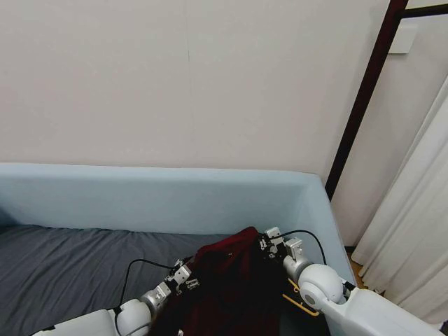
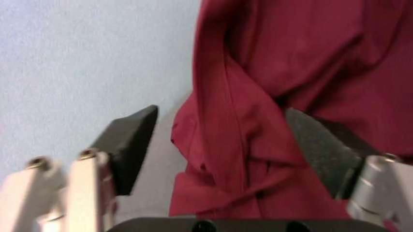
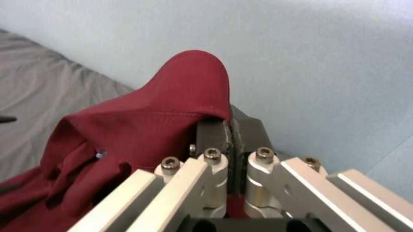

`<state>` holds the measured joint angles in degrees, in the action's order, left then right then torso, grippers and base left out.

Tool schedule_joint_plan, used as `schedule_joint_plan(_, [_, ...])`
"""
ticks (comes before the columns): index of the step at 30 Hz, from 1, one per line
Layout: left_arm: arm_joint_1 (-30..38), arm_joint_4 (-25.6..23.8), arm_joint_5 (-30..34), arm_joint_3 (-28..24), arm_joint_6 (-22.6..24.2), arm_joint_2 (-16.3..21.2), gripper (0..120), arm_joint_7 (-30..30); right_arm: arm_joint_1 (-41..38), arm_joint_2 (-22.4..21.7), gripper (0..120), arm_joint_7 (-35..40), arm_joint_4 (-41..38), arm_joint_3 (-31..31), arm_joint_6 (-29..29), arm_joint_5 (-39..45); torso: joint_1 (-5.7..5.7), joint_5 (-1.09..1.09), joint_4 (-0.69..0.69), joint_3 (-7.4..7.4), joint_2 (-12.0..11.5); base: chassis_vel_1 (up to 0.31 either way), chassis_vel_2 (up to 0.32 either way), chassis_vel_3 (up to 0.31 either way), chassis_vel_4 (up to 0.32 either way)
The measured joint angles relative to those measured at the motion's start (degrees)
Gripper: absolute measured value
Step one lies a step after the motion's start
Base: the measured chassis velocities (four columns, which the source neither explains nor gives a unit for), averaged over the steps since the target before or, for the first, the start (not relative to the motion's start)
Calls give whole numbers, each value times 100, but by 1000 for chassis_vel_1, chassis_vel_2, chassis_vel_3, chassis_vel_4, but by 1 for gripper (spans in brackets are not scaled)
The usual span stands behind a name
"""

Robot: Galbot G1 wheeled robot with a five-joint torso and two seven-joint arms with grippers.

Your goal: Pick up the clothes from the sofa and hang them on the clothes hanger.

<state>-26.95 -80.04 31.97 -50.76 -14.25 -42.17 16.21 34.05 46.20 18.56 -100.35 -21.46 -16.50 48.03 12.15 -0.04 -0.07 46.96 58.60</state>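
Now the red garment (image 1: 234, 273) is pinched at its raised fold by the right end effector (image 3: 229, 130); the left end effector (image 2: 219, 145) is kept spread, with cloth lying between.

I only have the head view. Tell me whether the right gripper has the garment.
Observer: Yes. In the right wrist view the right gripper is shut on a fold of the garment, and cloth drapes over its tips.
Operator: Now report the left gripper.
Observer: In the left wrist view the left gripper is open. Its fingers sit on either side of a fold, and a gap shows between one finger and the cloth.
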Motion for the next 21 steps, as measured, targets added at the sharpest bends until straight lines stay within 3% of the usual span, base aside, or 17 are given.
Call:
schedule_joint_plan(5, [-71,227,12,-3,-69,-99,98,-10,-16,-71,0,27,-155,12,-23,107,0,0,1,0,0,0,0,0,0])
schedule_joint_plan(21, [73,1168,241,-157,-446,-509,98,-582,-9,-245,0,-104,-499,-87,81,-5,0,0,0,0,0,0,0,0,0])
